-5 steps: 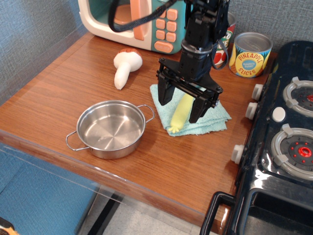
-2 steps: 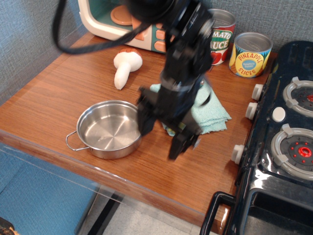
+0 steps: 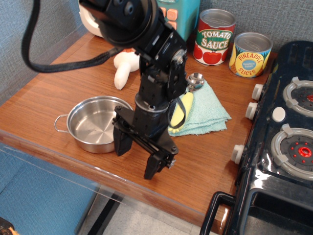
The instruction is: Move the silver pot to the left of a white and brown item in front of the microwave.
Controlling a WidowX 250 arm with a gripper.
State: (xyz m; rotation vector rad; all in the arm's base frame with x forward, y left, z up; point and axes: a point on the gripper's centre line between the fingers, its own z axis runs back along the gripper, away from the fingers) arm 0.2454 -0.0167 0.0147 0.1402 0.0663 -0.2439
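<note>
The silver pot (image 3: pixel 92 125) sits near the front left of the wooden table, empty, with one wire handle pointing left. My gripper (image 3: pixel 137 159) is low over the table just right of the pot. It is open and empty, and its left finger (image 3: pixel 122 143) overlaps the pot's right rim. The white and brown mushroom (image 3: pixel 122 73) lies behind the pot, partly hidden by my arm. Of the microwave (image 3: pixel 182 17) at the back, only the teal panel and a cream corner show.
A teal cloth (image 3: pixel 209 111) lies right of my arm with a yellow-handled metal scoop (image 3: pixel 185 108) on it. A tomato sauce can (image 3: pixel 214 37) and a pineapple can (image 3: pixel 250 54) stand at the back. A black toy stove (image 3: pixel 281 147) fills the right side.
My gripper has come down and forward from above the cloth to the table beside the pot. The pot has slid a little to the left.
</note>
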